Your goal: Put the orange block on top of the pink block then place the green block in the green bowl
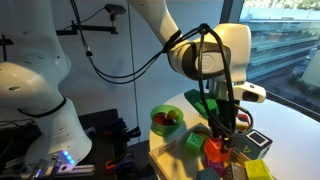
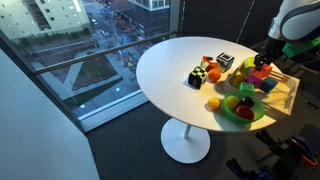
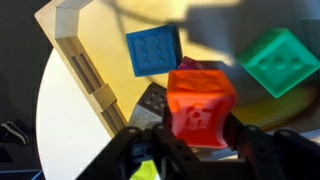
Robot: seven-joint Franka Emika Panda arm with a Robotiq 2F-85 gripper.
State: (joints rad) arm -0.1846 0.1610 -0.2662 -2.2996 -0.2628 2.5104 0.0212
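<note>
In the wrist view my gripper [image 3: 200, 128] is shut on the orange block [image 3: 200, 100], which has an embossed mark on its face, and holds it above the other blocks. In both exterior views the gripper [image 1: 227, 128] [image 2: 268, 62] hangs over the block cluster on the wooden tray. The pink block [image 2: 258, 76] lies just below the gripper and is partly hidden in the wrist view. The lime green block [image 1: 193, 143] sits at the edge of the cluster away from the green bowl [image 1: 160, 129] [image 2: 246, 118]. A corner of it shows in the wrist view [image 3: 146, 172].
A blue block [image 3: 153, 50] and a darker green block [image 3: 278, 60] lie beyond the held block on the wooden tray [image 3: 75, 45]. A black-and-white cube [image 2: 225, 60] and round toy fruit [image 2: 213, 102] sit on the white round table [image 2: 165, 65]. The bowl holds toy fruit.
</note>
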